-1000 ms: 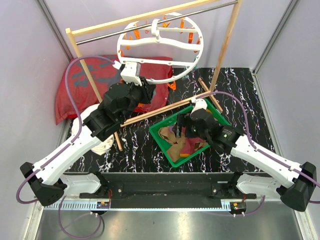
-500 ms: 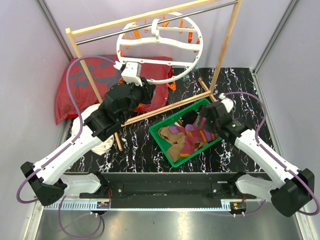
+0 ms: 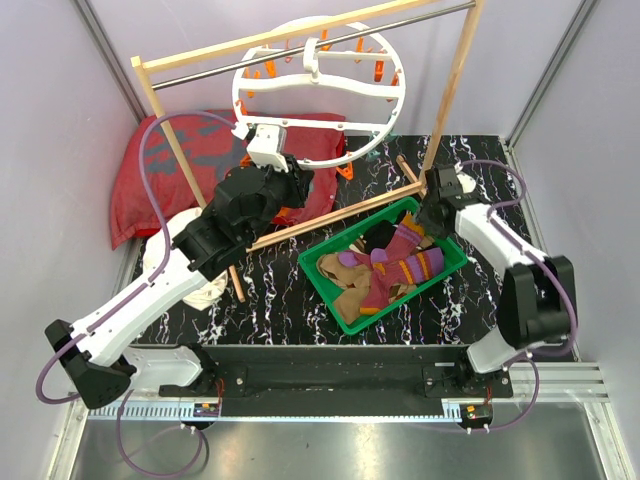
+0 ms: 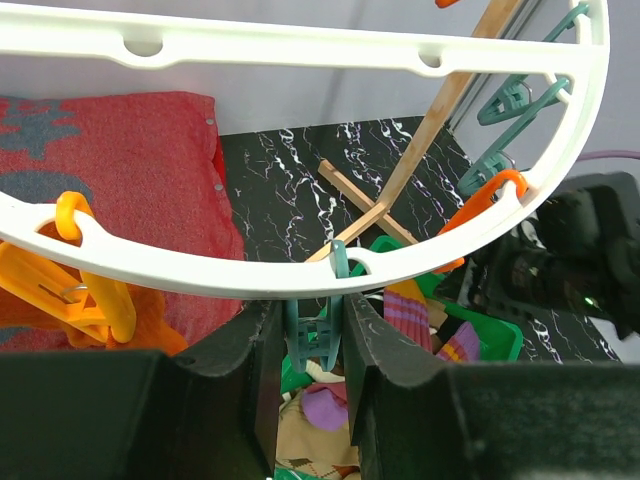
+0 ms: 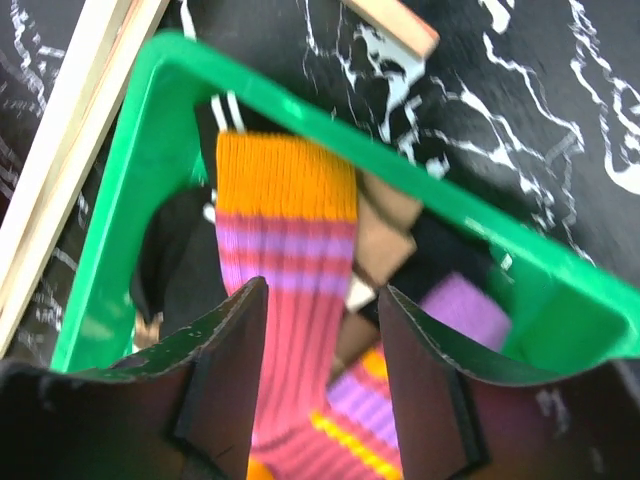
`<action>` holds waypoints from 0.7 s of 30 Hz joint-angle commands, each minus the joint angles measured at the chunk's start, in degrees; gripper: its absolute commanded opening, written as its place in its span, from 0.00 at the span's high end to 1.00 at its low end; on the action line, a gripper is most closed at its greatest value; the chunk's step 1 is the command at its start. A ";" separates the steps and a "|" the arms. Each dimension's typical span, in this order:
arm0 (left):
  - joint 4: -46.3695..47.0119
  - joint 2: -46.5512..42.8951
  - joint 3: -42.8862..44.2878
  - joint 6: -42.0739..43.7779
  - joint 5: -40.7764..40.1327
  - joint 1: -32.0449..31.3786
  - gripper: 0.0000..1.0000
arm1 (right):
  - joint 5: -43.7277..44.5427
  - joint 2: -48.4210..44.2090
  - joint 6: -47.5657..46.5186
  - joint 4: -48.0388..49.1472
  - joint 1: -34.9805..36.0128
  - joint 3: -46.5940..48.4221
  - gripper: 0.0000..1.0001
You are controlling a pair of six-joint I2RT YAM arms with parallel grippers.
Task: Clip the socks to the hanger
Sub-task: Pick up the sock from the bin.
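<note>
The hanger [image 3: 243, 92], a big white ring with orange and teal clips, hangs from the rack's metal bar. My left gripper [image 3: 262, 150] reaches up to its near rim [image 4: 200, 268] and is shut on a teal clip [image 4: 318, 335] hanging there. The socks lie in a green bin [image 3: 318, 268]: a pink-purple striped one with an orange cuff [image 3: 400, 262] [image 5: 285, 230], brown argyle ones [image 3: 350, 295] and a black one [image 5: 170, 250]. My right gripper [image 3: 432, 212] [image 5: 320, 300] hovers over the bin's far right corner. Its jaws stand apart above the striped sock and hold nothing.
A wooden rack with posts [image 3: 455, 85] and a metal bar [image 3: 300, 50] stands across the back, its foot rail [image 3: 320, 222] running along the bin's far side. A red cushion [image 3: 160, 170] lies back left. White cloth [image 3: 205, 290] sits under my left arm.
My right arm has pulled back from the middle of the bin to its far right corner, uncovering the striped socks, and its jaws have narrowed. The left arm has not moved.
</note>
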 commanded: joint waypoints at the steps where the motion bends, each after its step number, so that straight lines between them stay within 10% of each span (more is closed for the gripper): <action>1: 2.07 0.55 1.16 -0.26 0.98 -0.30 1.00 | -2.15 6.16 -0.46 4.27 -1.17 6.15 0.44; 13: 1.28 0.99 1.33 -0.79 2.39 -0.30 1.00 | -3.12 20.40 1.56 5.16 -1.26 9.94 0.56; 21: 0.93 0.73 1.68 -0.87 2.21 -0.30 1.00 | -3.65 11.73 -1.86 5.33 -1.17 6.16 0.97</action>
